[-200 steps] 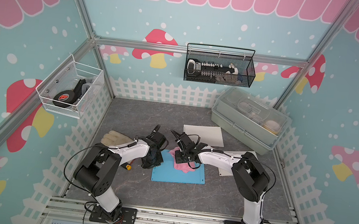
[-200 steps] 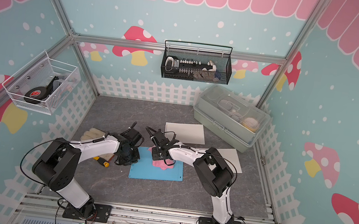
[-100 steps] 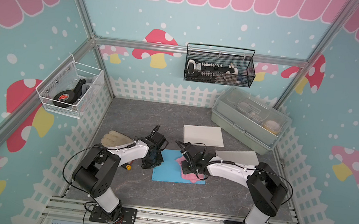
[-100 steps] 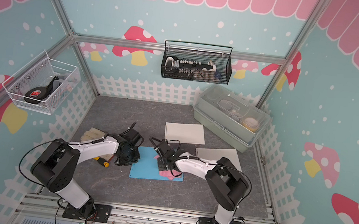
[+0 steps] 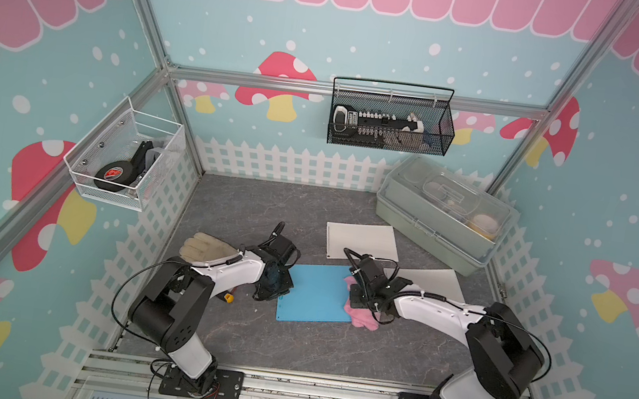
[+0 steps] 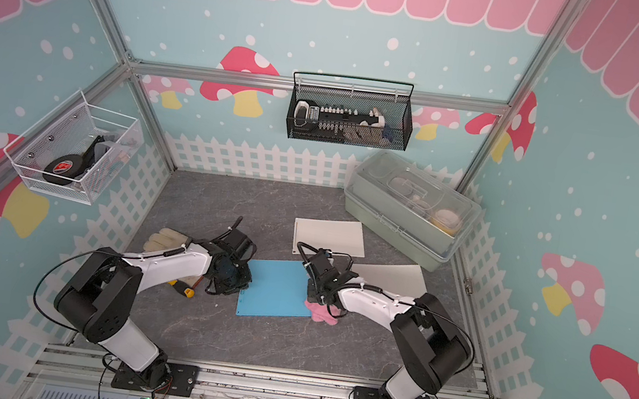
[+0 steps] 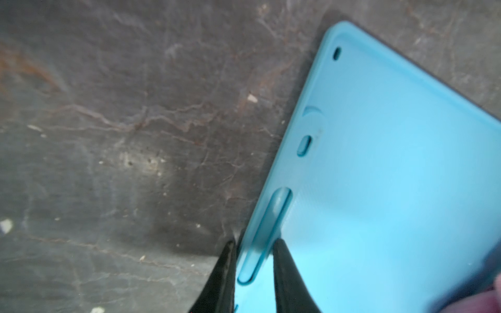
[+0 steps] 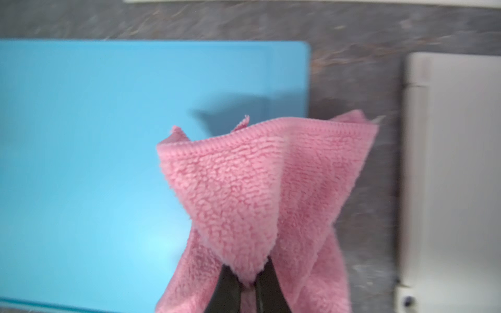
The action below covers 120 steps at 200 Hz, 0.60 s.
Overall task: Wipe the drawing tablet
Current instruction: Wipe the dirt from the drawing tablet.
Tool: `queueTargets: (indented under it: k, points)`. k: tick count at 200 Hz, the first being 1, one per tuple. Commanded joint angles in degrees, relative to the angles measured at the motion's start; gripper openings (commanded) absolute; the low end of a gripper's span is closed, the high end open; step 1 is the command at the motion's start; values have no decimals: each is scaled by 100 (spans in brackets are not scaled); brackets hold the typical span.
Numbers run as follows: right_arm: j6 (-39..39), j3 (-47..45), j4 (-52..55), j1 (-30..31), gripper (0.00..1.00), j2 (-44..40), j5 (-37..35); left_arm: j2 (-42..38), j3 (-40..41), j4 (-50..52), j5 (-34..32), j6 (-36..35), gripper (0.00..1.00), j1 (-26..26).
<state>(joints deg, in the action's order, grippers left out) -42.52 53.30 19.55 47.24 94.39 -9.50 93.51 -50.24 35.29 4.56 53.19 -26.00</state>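
Right tool (image 8: 245,276), clamped on pink cloth (image 8: 260,189), dragged rightward; left tool (image 7: 253,260) pinches tablet (image 5: 314,292) edge.

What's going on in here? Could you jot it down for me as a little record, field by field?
Job: wiping the drawing tablet
Tablet: blue, flat on the grey table
Left gripper: clamps the tablet's edge
Right gripper: shut on the pink cloth
Cloth position: at the tablet's edge on the right arm's side, partly over the table
Nearby: glove, two white sheets, lidded box
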Motion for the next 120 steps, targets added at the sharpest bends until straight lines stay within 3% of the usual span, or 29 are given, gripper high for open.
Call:
queueTargets:
  k: [1,21,70,92,120]
  points:
    - [-377,768,-390,578,0,856,695,668,515,153,34,114,24,-19]
    - [-676,1032,-421,545,0,1118,839,639,508,180,-12,100,23,-19]
    - [-517,40,-111,-637,0,88,974,518,497,180,-72,28,23,-19]
    - [-447,924,-442,-454,0,810,1701,403,481,-32,127,-190,26,-17]
    - [-651,2611,-377,90,0,2216,2030,502,430,48,120,-308,26,-19]
